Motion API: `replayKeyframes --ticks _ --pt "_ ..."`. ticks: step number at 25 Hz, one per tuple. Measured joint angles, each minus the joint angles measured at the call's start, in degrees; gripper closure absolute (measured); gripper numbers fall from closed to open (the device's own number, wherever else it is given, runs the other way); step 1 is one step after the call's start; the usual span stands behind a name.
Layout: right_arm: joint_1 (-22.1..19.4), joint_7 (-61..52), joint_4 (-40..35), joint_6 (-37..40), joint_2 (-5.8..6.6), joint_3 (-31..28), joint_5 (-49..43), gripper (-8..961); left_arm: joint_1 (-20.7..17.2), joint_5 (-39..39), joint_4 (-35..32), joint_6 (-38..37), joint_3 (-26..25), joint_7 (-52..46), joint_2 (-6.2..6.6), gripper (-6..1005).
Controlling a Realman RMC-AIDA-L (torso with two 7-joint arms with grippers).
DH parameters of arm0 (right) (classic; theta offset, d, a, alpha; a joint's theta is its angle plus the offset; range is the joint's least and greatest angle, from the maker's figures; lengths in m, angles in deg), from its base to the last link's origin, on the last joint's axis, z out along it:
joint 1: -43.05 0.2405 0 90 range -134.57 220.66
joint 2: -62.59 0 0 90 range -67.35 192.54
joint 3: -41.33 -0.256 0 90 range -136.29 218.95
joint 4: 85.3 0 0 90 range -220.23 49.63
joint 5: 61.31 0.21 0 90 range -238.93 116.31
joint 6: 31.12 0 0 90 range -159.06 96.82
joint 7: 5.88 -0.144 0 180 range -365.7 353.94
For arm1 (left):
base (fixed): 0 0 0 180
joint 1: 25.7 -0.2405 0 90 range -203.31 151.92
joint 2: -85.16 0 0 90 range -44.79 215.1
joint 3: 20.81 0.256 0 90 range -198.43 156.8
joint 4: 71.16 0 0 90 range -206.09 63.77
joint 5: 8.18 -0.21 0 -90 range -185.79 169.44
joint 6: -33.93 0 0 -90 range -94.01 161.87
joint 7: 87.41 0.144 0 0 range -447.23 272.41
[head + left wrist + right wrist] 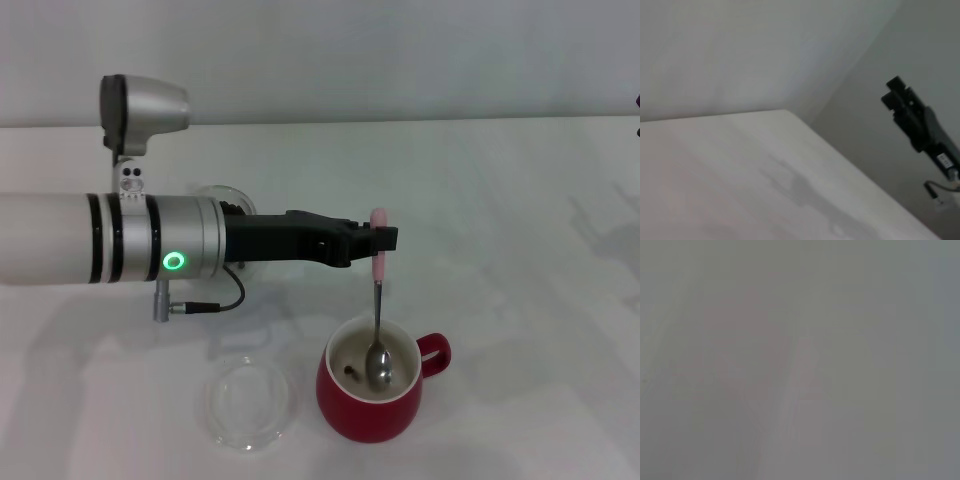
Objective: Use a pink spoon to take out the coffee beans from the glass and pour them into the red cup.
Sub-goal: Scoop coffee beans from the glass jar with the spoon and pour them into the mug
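Observation:
In the head view my left gripper reaches in from the left and is shut on the pink spoon by its handle. The spoon hangs nearly upright with its metal bowl down inside the red cup, whose handle points right. A few dark coffee beans lie in the cup beside the spoon's bowl. Only a clear rim of the glass shows behind my left arm, with some of its dark coffee beans. My right gripper is parked far to the right, seen in the left wrist view.
A flat, shallow, clear round dish lies on the white table just left of the red cup. My left forearm spans the left half of the head view. The right wrist view shows only blurred grey.

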Motion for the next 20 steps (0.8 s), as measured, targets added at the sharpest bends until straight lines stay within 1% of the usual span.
replayKeyframes --ticks 5,8,10,17,20 --pt "-0.2 0.0 0.0 0.0 0.0 0.0 0.0 267 -0.1 -1.4 -2.5 -1.5 1.1 -1.2 0.01 868" --pt "-0.4 0.0 -0.1 0.0 0.04 0.0 0.0 267 -0.9 -1.5 -5.6 -1.3 1.0 -2.0 0.15 868" --pt "-0.5 0.0 -0.1 0.0 0.08 0.0 0.0 267 -2.1 -1.7 -8.3 -1.1 1.0 -2.5 0.2 868" --pt "-0.5 0.0 -0.4 0.0 0.16 0.0 0.0 267 -6.3 -1.3 -14.0 0.2 0.4 -4.4 0.37 868" --pt "-0.6 0.1 -0.8 0.0 0.18 0.0 0.0 267 -9.3 -1.6 -16.2 0.3 -0.8 -5.0 0.41 868"
